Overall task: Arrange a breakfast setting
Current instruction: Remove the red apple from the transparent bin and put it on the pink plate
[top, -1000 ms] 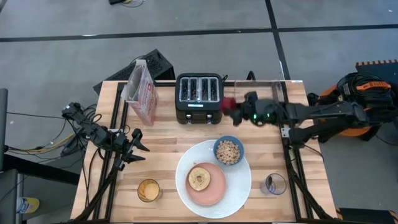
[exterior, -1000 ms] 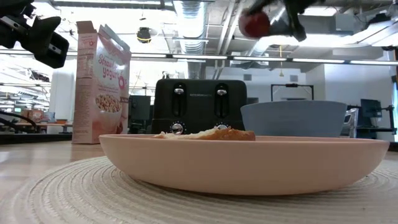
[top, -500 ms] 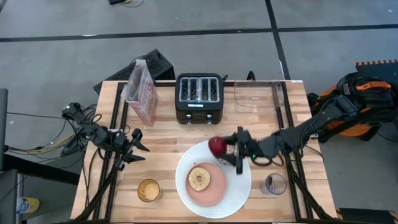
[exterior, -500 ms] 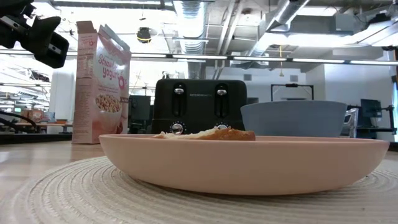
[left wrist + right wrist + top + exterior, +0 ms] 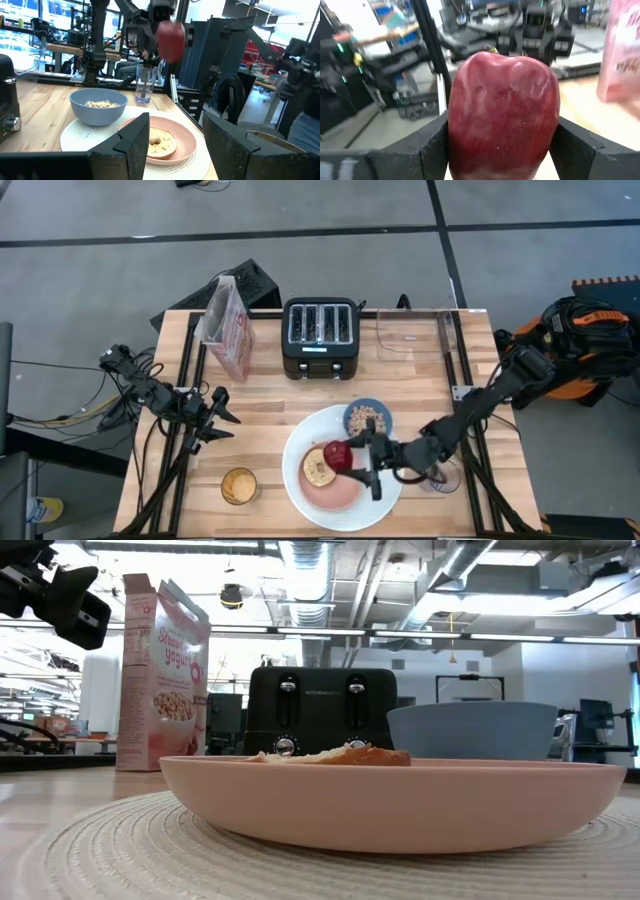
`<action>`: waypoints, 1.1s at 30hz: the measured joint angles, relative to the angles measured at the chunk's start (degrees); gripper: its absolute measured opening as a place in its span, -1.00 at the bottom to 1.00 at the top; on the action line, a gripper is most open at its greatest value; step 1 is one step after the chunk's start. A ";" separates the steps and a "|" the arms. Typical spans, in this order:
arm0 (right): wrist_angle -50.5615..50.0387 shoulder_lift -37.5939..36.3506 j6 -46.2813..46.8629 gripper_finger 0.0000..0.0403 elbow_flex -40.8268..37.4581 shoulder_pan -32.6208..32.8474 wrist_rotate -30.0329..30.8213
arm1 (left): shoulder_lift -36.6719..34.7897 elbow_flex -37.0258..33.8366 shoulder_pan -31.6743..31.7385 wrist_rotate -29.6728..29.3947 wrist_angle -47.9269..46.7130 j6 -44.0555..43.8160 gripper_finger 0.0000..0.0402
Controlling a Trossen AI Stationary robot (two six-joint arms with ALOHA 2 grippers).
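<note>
High view shows your right claw pinching the small red fruit from both sides, carried above the pink plate, right beside the toasted bagel half. You hold it clear of the plate, so I judge that you are choosing a free patch next to the bagel rather than dropping it on top. The blue bowl of cereal sits on the far rim of the large white plate, leaving the pink plate as the natural spot. Your left claw waits spread and empty over the left side of the worktop, out of the way. I cannot find the spoon.
</note>
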 joint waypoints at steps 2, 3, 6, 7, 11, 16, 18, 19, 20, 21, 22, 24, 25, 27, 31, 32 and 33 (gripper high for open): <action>0.52 2.45 1.43 0.45 -0.01 0.44 -0.01 | 0.00 0.00 -0.02 0.00 0.00 0.01 -0.16; 1.09 3.70 2.47 0.45 -0.01 0.77 0.00 | 0.00 0.00 0.00 0.02 0.00 0.02 -0.16; 2.89 7.25 5.58 0.45 -0.01 2.26 0.40 | 0.00 0.01 -0.02 0.02 0.00 0.01 -0.16; 3.05 8.27 6.57 0.45 -0.01 2.96 1.40 | 0.00 0.00 -0.02 0.02 0.00 0.01 -0.16; 3.33 11.33 8.98 0.45 -0.01 5.93 8.23 | 0.00 0.00 -0.02 0.02 0.00 0.00 -0.16; 2.97 13.98 11.45 0.45 0.38 9.11 17.20 | 0.02 0.02 -0.02 0.04 -0.02 0.02 -0.16; 3.01 14.89 12.24 0.45 0.39 9.88 20.26 | 0.02 0.00 -0.02 0.04 -0.02 0.02 -0.16; 2.89 15.15 12.56 0.45 0.42 10.06 21.18 | 0.02 0.00 -0.02 0.04 -0.02 0.02 -0.16; 2.36 15.33 12.62 0.45 0.43 10.20 21.67 | 0.02 0.02 -0.02 0.05 -0.02 0.02 -0.16; 1.99 15.37 12.63 0.45 0.41 10.27 22.06 | 0.02 0.00 -0.02 0.05 -0.02 0.02 -0.16; 1.41 15.15 12.61 0.45 0.35 10.29 22.41 | 0.02 0.01 -0.02 0.08 -0.02 0.01 -0.16; -0.73 14.12 12.58 0.45 0.18 10.29 22.46 | 0.02 0.02 -0.02 0.09 -0.02 0.02 -0.16; -1.02 13.46 12.45 0.45 0.16 10.29 22.45 | 0.00 0.00 -0.01 0.07 -0.02 0.01 -0.16; -2.61 12.06 12.28 0.45 -0.27 10.27 22.49 | 0.02 0.00 -0.02 0.07 -0.02 0.01 -0.16; -2.81 9.14 9.93 0.45 -0.25 9.76 22.33 | 0.07 0.00 -0.02 0.09 0.00 0.02 -0.16; -2.80 8.24 9.19 0.45 -0.20 9.74 22.32 | 0.09 0.00 -0.02 0.08 -0.04 0.02 -0.16; -2.77 7.59 8.68 0.45 -0.15 9.58 22.28 | 0.11 0.00 0.00 0.08 -0.04 0.02 -0.16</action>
